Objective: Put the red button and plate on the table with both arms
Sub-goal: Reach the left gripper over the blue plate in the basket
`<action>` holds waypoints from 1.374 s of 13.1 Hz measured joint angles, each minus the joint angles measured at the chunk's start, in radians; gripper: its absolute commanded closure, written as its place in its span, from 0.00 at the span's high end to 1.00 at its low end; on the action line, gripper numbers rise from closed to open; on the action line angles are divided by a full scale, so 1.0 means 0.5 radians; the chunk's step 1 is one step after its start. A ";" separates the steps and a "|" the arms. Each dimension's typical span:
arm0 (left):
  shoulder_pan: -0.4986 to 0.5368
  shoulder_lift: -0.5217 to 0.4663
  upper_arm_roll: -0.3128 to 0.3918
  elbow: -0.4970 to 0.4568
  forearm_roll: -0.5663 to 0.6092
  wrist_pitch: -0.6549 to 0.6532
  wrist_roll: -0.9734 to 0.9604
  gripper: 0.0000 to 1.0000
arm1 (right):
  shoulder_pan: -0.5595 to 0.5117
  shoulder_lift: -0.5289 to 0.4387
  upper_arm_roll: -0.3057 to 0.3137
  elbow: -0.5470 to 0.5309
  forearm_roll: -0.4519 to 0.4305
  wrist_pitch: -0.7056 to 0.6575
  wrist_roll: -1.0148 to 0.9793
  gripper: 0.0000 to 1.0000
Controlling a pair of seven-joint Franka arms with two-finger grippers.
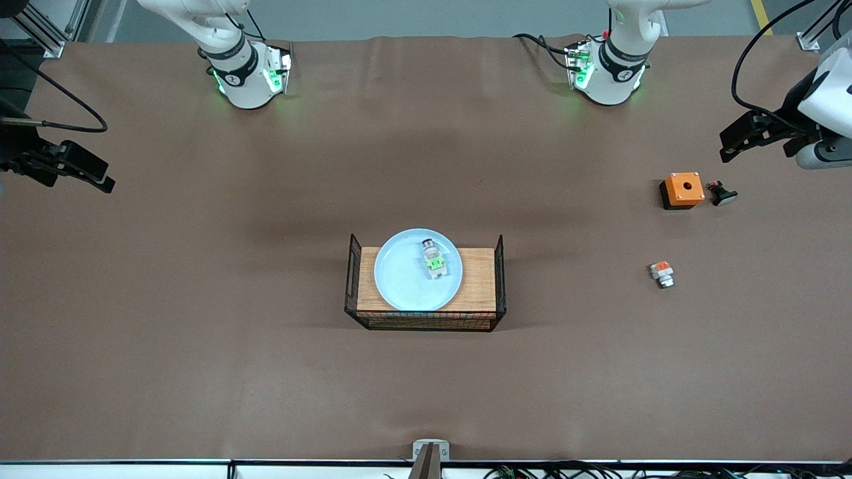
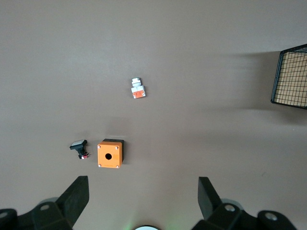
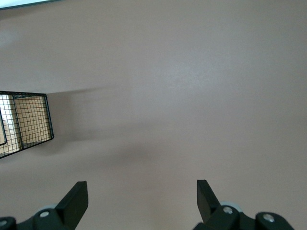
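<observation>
Waiting with jaws spread wide and holding nothing, the left gripper [image 1: 732,143] hangs over the table [image 1: 200,372] at the left arm's end, and the right gripper [image 1: 93,178] hangs the same way, fingers apart and empty, over the bare cloth at the right arm's end; neither has started on anything. Two things are well away from either gripper, midway between them: the plate [image 1: 399,279] rests on a wooden board [image 1: 479,286] with black wire ends, and a white button [image 1: 433,260] lies on its side in the plate, green block showing. Stacked like that, the button probably has to come off first, or one arm takes it while the other takes the plate, which would explain why the arms stand parked wide at each end with a clear run inward. Nearest the left gripper, below it on the cloth, sit an orange box [image 2: 109,154] with a round hole in its top and, just beside it, a black button [image 2: 78,146]; a small part with an orange-red block [image 2: 138,89] lies farther off toward the board, whose wire end [image 3: 29,122] also shows in the right wrist view. No brand, label or writing can be read on any of these things.
</observation>
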 measured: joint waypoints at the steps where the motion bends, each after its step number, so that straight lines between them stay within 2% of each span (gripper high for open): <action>1: 0.000 0.000 0.000 0.000 0.000 0.000 0.000 1.00 | 0.000 0.000 0.000 0.000 0.000 0.000 0.000 1.00; 6: -0.013 0.026 -0.013 0.042 -0.010 0.002 0.003 1.00 | 0.000 0.000 0.000 0.000 0.000 0.002 0.000 1.00; 11: -0.166 0.228 -0.147 0.207 -0.099 0.042 -0.076 1.00 | 0.000 0.000 0.000 0.003 0.000 0.002 0.000 1.00; 15: -0.437 0.517 -0.198 0.422 -0.102 0.148 -0.610 1.00 | 0.000 0.001 0.001 0.005 0.000 0.002 0.000 1.00; 18: -0.684 0.682 -0.204 0.472 -0.102 0.313 -1.175 1.00 | 0.000 0.002 0.001 0.005 0.000 0.002 0.000 1.00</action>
